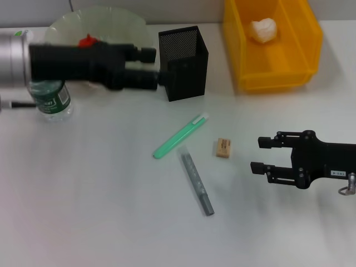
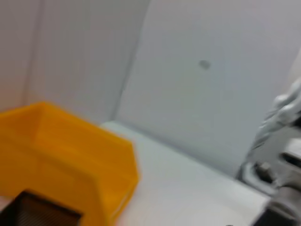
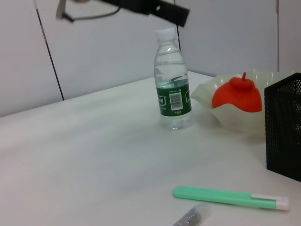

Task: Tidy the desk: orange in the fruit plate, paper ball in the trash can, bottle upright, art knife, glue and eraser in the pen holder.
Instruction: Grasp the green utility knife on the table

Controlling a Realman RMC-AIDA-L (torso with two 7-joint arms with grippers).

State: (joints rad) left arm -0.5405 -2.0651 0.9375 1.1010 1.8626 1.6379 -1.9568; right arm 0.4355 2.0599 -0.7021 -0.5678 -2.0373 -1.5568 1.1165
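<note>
White surface (image 1: pixel 100 211) runs from the near edge to a pale wall at the far side. Largest on it, the yellow trash can (image 1: pixel 272 75) sits far right with the paper ball (image 1: pixel 262 29) already inside. Far left, the fruit plate (image 1: pixel 119 21) holds the orange (image 3: pixel 236 93), mostly hidden in the head view behind the left gripper (image 1: pixel 151 68), which hangs above the surface between plate and pen holder (image 1: pixel 183 62); its fingers are wide open and hold nothing. The bottle (image 3: pixel 172 82) stands upright just near the plate on the left.

Right gripper (image 1: pixel 260 154) hovers low at the right, fingers spread apart and empty, facing the loose items in the middle. These remain: the green art knife (image 1: pixel 181 136), the grey glue (image 1: pixel 196 182) stick lying just near it, and the eraser (image 1: pixel 223 147), closest to the right gripper.

All three should be light. The knife and glue are stiff and slim, probably slick plastic, best pinched across the middle of the shaft. The eraser is small and slightly grippy; take it across its short sides, squarely, or it may tip.
</note>
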